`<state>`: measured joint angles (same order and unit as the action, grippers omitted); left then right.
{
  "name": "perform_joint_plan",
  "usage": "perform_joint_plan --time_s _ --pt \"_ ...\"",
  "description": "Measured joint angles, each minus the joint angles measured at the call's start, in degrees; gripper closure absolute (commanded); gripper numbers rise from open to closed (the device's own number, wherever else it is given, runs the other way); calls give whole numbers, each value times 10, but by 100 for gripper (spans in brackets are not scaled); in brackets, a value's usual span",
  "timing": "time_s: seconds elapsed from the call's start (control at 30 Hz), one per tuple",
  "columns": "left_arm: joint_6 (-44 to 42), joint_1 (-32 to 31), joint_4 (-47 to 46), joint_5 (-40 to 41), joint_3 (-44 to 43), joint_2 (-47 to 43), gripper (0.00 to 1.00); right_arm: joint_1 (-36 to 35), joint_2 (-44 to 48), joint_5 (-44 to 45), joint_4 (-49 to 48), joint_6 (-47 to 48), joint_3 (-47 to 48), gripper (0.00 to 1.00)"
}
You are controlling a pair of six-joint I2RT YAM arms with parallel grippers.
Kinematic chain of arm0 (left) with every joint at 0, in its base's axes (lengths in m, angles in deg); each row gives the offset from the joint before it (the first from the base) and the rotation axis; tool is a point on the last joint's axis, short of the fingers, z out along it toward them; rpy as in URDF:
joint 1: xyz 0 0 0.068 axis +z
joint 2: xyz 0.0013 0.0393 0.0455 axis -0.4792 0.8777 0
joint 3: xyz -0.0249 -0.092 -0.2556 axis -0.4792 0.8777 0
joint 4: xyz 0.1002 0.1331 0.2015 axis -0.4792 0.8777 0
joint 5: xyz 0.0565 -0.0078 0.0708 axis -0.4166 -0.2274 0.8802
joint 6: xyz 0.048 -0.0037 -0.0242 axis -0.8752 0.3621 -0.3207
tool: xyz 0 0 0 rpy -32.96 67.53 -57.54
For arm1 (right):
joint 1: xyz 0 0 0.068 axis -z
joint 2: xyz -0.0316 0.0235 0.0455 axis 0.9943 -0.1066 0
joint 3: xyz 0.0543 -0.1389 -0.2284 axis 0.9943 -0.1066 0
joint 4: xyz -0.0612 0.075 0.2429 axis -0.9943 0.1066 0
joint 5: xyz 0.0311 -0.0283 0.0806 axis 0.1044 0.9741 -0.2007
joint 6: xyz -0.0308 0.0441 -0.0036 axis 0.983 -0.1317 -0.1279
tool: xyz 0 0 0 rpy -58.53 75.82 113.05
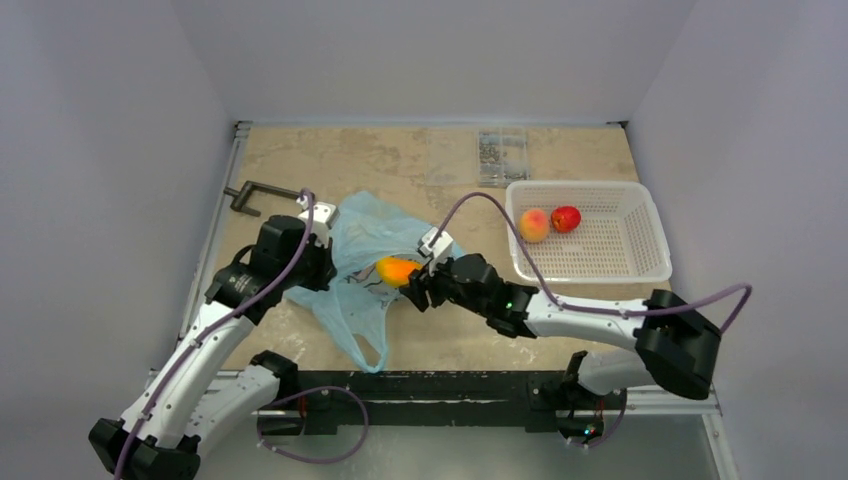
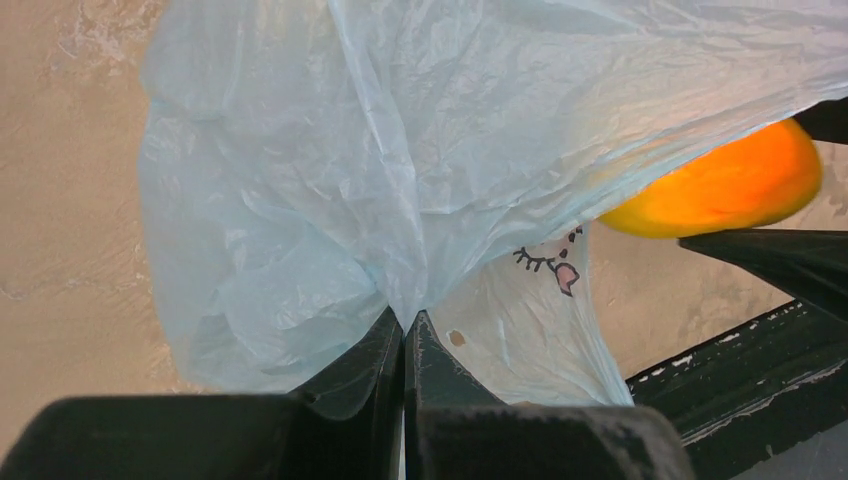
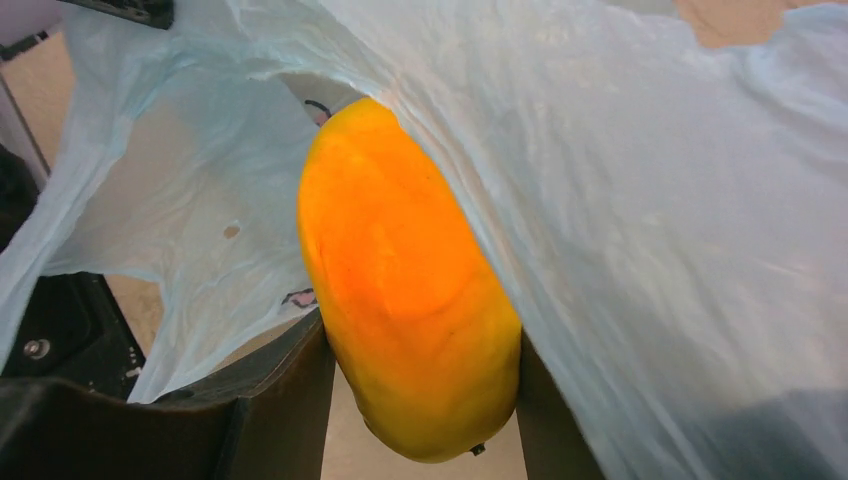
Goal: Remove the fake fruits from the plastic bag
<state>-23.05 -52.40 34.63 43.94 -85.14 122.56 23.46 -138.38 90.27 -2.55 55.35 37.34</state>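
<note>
Fruit and bag are the pair to watch here. The right claw (image 3: 420, 405) pinches one elongated yellow-orange fruit (image 3: 405, 290) by its near end, a finger pressed to each flank. The fruit's long axis runs straight out from the claw, along the fingers rather than across them. Its far end lies in the mouth of the plastic bag (image 3: 650, 200), with blue film draped along one side. In the top view the same fruit (image 1: 397, 270) sits at the bag's right edge, left of the right claw (image 1: 418, 288), so we judge the way out is a pull back along that axis, rightward toward the basket (image 1: 590, 275).

The left claw (image 2: 405, 328) is pressed together on a gathered fold of the bag (image 2: 300, 200), holding the film up off the counter (image 2: 60, 200) on the side away from the fruit (image 2: 720, 185). That suits a steady pull, though the film could drag along with the fruit.

The peach-orange fruit (image 1: 533, 224) and the red fruit (image 1: 566, 218) lie touching or nearly so in the basket, well apart from the bag.

We find no second elongated fruit in any view. The crumpled film may hide it, and we cannot tell. The right wrist view cuts off the finger bases.
</note>
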Motion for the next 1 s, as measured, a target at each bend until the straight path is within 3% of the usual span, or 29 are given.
perform_joint_plan --time_s 0.3,0.53,0.73,1.0 --pt "1 0 0 4 0 -6 100 0 192 -12 33 7 -26 100" --pt "1 0 -1 3 0 -7 100 4 285 72 46 7 -20 100" --pt "1 -2 0 1 0 -9 100 34 250 46 54 7 2 100" --pt "2 -2 -22 -3 -4 -75 100 36 62 -137 49 -8 46 100"
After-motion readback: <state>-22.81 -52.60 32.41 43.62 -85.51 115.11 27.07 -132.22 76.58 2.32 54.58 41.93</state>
